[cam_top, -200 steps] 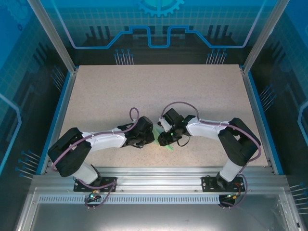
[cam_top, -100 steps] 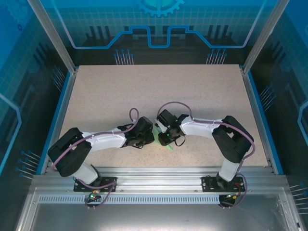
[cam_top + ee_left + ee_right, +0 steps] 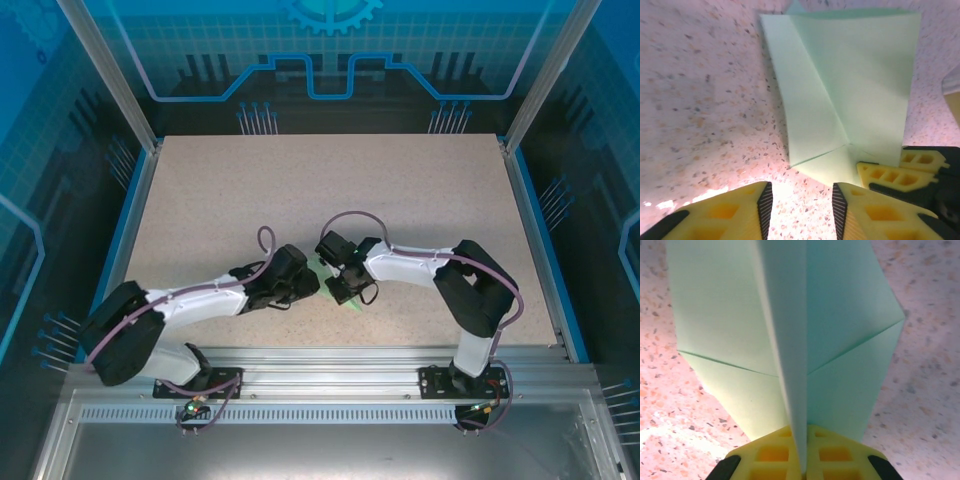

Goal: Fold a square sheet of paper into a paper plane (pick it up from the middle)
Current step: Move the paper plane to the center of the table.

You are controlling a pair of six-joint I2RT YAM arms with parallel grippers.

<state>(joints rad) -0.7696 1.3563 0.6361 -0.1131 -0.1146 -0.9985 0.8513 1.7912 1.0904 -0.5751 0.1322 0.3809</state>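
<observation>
It is a robotics lab cell: aluminium posts [image 3: 108,75] and blue circuit-printed panels [image 3: 330,55] enclose a speckled table [image 3: 400,195], and a slotted rail [image 3: 330,378] along the bottom carries two robot arms [image 3: 410,265].

On my left wrist camera, the left gripper [image 3: 800,202] sits at the bottom of the picture with its two yellow fingers [image 3: 735,212] apart. I see only bare speckled table [image 3: 705,100] in the gap between them. Just beyond the fingers lies the folded paper [image 3: 860,85], pale green, with creases running down to a point at its near end. That point is just above my right-hand finger. The right gripper [image 3: 902,169] shows at the right edge, its yellow tip touching the paper's near corner.
</observation>
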